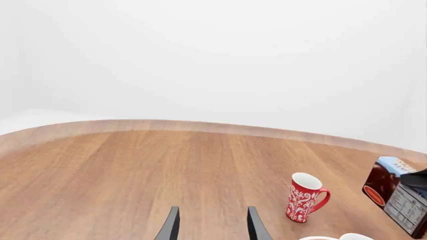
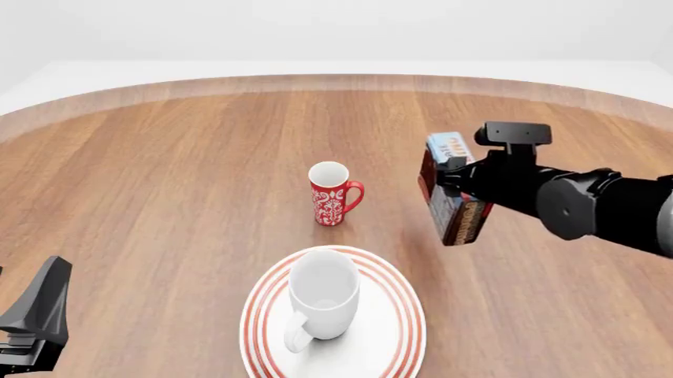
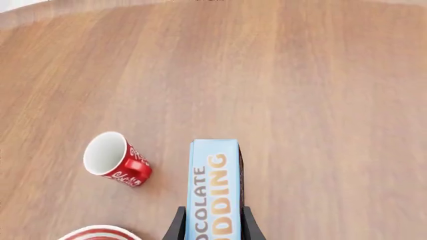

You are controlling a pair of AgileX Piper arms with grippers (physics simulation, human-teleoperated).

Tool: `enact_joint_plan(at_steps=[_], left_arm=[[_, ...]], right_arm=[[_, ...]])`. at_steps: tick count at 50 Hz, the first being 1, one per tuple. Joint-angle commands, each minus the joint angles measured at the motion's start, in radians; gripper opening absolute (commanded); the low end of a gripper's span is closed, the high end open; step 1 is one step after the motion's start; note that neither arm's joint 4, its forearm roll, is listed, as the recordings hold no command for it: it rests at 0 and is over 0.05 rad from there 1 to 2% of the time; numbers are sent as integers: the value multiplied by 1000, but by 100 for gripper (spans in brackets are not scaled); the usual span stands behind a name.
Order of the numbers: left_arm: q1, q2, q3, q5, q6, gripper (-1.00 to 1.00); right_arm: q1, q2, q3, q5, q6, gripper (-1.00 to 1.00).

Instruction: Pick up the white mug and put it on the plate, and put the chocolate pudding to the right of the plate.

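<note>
The white mug (image 2: pixel 324 303) stands upright on the plate (image 2: pixel 408 309), its handle toward the near left. My right gripper (image 2: pixel 455 183) is shut on the chocolate pudding (image 2: pixel 450 193). It holds the box tilted, beyond the plate's right side and right of the red mug. In the right wrist view the pudding's (image 3: pixel 213 185) light-blue lettered face sits between the right gripper's (image 3: pixel 213 211) fingers. I cannot tell whether the box touches the table. My left gripper (image 1: pixel 213 209) is open over bare wood at the near left, with nothing between its fingers, and shows low in the front view (image 2: pixel 53 274).
A slim red mug (image 2: pixel 332 193) with a white floral pattern stands upright behind the plate, handle to the right. It also shows in the wrist views (image 1: pixel 305 196) (image 3: pixel 113 159). The round wooden table's far edge (image 2: pixel 336 79) curves across the back.
</note>
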Motion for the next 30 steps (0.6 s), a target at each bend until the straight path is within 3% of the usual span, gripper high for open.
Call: enact_joint_plan(at_steps=[1, 30], left_arm=[[-2, 0, -1, -1, 0, 100], [-3, 0, -1, -3, -14, 100]], right_arm=[[-18, -89, 62, 15, 19, -100], [-77, -384, 225, 121, 30, -100]])
